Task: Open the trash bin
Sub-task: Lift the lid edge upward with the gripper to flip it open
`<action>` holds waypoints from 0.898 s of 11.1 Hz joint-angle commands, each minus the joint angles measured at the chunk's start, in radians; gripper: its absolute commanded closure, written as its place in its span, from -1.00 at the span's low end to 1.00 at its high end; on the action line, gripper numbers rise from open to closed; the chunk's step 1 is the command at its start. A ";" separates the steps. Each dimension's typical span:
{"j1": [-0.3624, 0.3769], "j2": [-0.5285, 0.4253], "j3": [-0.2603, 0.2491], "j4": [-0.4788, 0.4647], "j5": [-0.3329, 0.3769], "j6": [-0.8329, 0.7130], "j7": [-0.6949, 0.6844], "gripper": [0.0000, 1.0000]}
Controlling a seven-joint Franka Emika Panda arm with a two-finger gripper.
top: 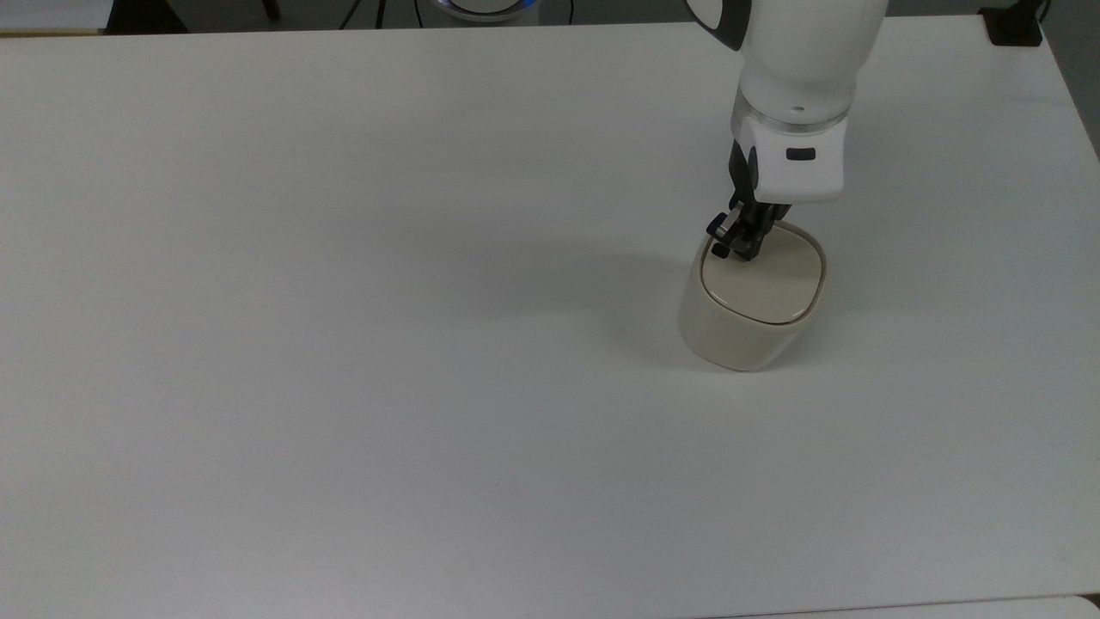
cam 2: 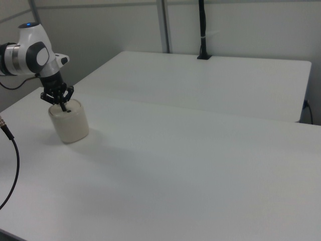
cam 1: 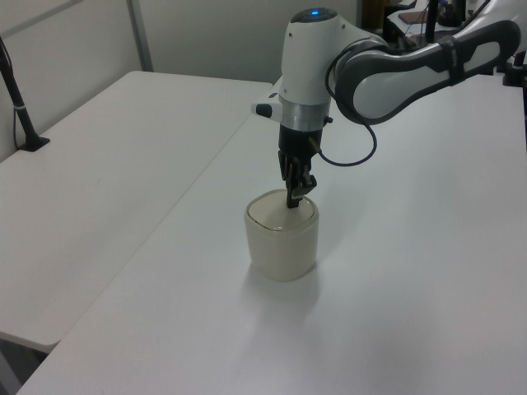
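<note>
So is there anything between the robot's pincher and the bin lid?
Nothing lies between them. In the top view the gripper sits right at the trash bin lid's button corner, and in the left view the tips reach the lid with no visible gap.
</note>
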 commanded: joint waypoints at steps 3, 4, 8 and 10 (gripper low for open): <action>0.002 -0.081 -0.029 -0.004 -0.018 -0.026 0.048 1.00; -0.017 -0.097 -0.031 -0.003 -0.013 -0.063 0.055 1.00; -0.196 -0.209 -0.031 -0.004 -0.011 -0.288 0.151 0.54; -0.296 -0.252 -0.031 -0.006 -0.016 -0.410 0.147 -0.99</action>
